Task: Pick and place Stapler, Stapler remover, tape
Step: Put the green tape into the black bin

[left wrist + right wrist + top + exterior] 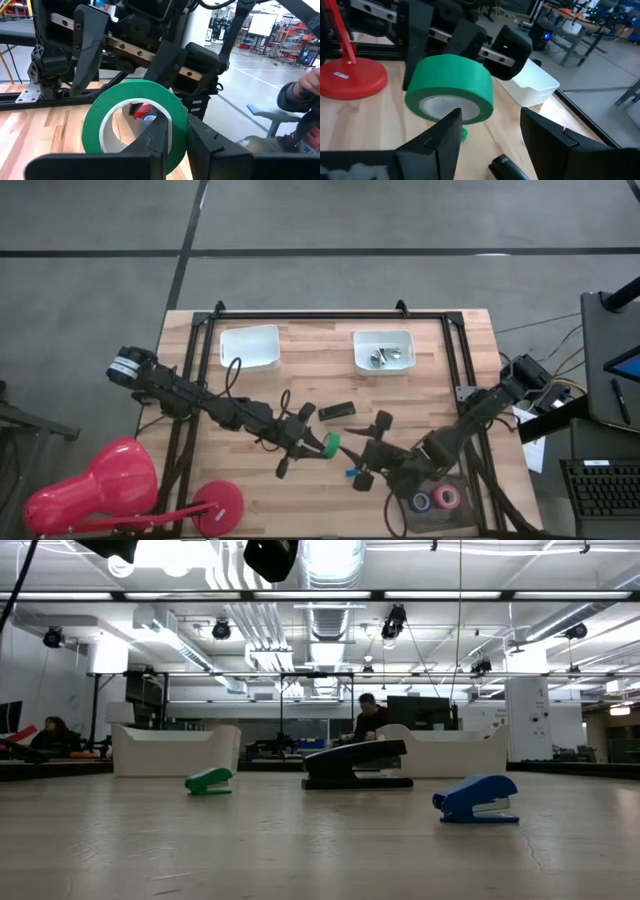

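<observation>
My left gripper [320, 444] is shut on a green tape roll [331, 445] above the table's middle. My right gripper [358, 448] faces it from the right, open, its fingers [447, 132] standing just short of the roll [451, 86] without touching it. The black stapler [337, 411] lies flat on the table just beyond them and also shows in the low view [357, 765]. A small green piece [210, 781] and a small blue piece [478, 798] rest on the table. Blue and red tape rolls [433, 500] lie near the right near corner. My left gripper holds the green tape roll by its band [172, 117], one finger [152, 142] inside the ring and the other [205, 140] outside it. The fingers come roughly level from the table's left. The roll stands on edge, lifted clear of the table.
Two white bins stand toward the far edge, the left one [249, 345] and the right one [383, 350] with metal pieces inside. A red round-based stand [215, 505] sits at the near left. A black frame rail [330, 315] borders the far side. A person shows behind the table [368, 715].
</observation>
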Controlling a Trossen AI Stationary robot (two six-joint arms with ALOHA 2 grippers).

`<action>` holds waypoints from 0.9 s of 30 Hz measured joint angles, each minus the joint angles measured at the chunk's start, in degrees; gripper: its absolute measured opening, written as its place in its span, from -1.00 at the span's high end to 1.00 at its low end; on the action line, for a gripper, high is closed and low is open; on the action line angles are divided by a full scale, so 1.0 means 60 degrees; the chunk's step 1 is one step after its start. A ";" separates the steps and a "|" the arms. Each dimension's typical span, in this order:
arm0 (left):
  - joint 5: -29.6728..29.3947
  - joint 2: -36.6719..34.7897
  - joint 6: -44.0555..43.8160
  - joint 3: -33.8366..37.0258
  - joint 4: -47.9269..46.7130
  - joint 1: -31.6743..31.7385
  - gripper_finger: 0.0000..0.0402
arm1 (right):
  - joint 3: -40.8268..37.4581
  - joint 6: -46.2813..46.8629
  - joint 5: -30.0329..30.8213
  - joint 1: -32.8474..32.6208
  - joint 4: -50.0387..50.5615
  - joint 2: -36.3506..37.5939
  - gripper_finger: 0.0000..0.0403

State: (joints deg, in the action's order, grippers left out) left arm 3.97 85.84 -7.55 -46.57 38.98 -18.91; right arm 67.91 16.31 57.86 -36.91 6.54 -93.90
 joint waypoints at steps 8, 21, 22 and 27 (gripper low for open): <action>0.0004 0.0000 0.0007 0.0000 0.0003 -0.0001 0.73 | -0.0350 -0.0700 -0.0950 0.0498 -0.1256 0.0007 0.09; 0.0007 0.0000 0.0015 0.0000 0.0004 -0.0001 0.70 | -0.0435 -0.1010 -0.1407 0.0685 -0.1492 0.0010 0.57; 0.0007 0.0000 0.0008 0.0000 0.0007 -0.0001 0.71 | -0.0435 -0.1022 -0.1408 0.0686 -0.1487 0.0010 0.64; -0.0011 0.0000 0.0005 0.0000 0.0011 0.0006 0.75 | -0.0435 -0.1143 -0.1404 0.0686 -0.1488 0.0010 0.84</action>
State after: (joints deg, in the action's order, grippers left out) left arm 3.90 85.84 -7.52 -46.57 39.05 -18.87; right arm 65.30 9.45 49.43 -32.80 -2.39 -93.84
